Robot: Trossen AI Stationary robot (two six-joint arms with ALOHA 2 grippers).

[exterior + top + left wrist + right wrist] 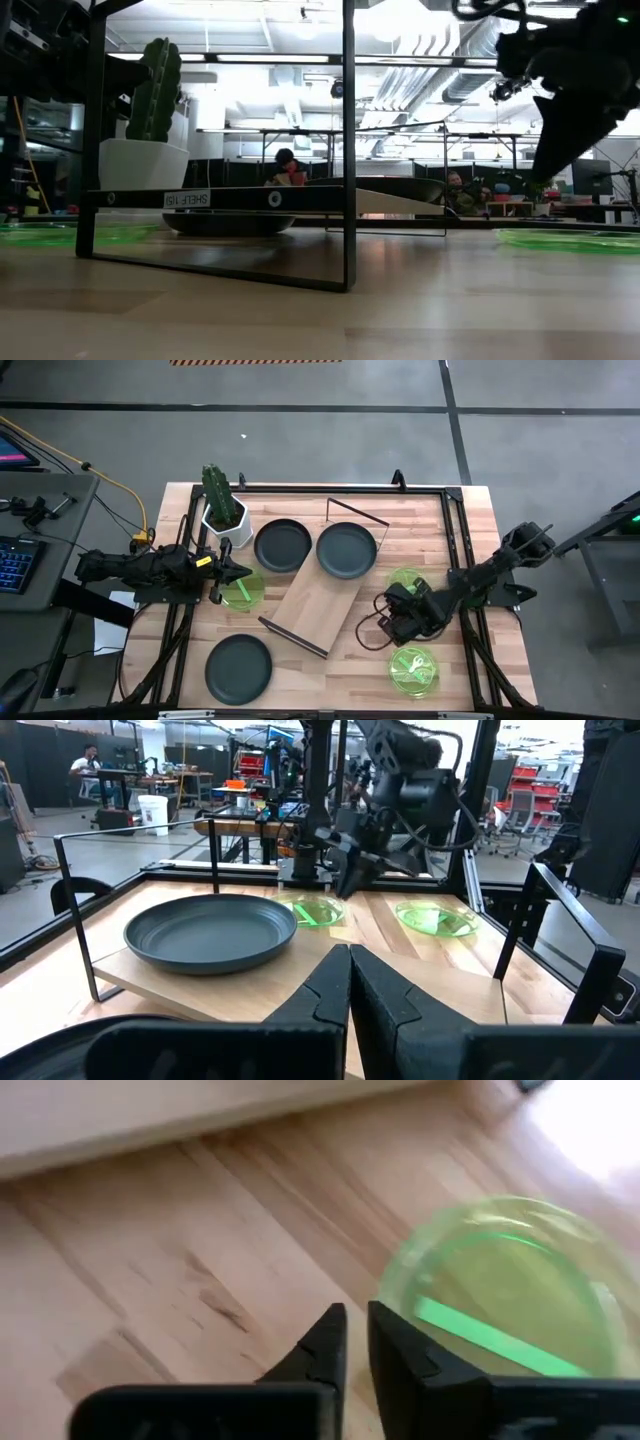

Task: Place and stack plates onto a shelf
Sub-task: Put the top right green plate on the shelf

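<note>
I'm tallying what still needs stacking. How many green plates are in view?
3 green plates: one under the left gripper beside the cactus pot, one right of the shelf by the right arm, one near the table's front right. None look hidden.

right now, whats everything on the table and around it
black plates: three; one on the shelf, one on the table beside the cactus pot, one at the near left of the table
green plates: three, translucent; one under the left tool, two on the right side
shelf: one, light wood with black frame, lying diagonal mid-table
cactus: one, green, in a white pot, far left
table: one, wood planks
keyboard: one, on the side desk to the left
left tool: shut, empty
right tool: fingers slightly apart, empty, between the two right green plates
</note>
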